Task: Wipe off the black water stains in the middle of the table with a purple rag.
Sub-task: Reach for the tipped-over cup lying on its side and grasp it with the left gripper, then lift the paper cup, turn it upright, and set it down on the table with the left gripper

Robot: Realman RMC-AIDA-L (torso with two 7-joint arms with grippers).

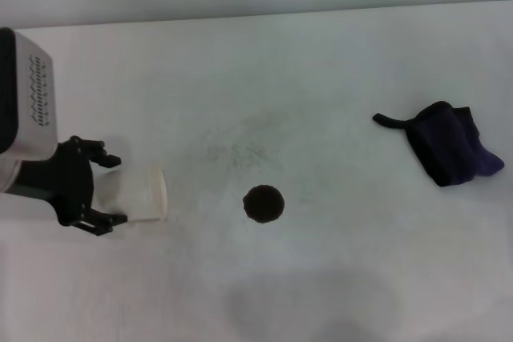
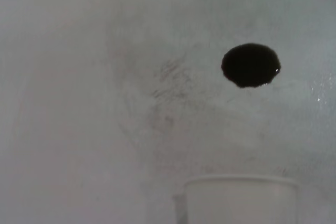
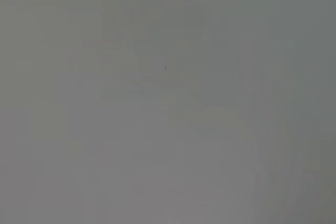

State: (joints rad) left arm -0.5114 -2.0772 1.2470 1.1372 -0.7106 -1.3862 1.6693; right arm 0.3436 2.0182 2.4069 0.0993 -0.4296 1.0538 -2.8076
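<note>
On the white table (image 1: 321, 62) the black water stains (image 1: 264, 203) form one round dark blot close to the middle, with a faint grey speckled smudge (image 1: 236, 152) just off at its 11 o'clock. The purple rag (image 1: 449, 143) lies bunched well apart at the blot's 2 o'clock, untouched, a thin strip poking out toward 9 o'clock. At the blot's 9 o'clock, the left gripper (image 1: 110, 190) is wide open around a white paper cup (image 1: 140, 192) lying on its side, mouth toward the blot. The right gripper is out of sight. The risk, as I judge it: tipping or dragging the cup could spill more liquid, and a rag swept loosely may smear the wet blot outward.
</note>
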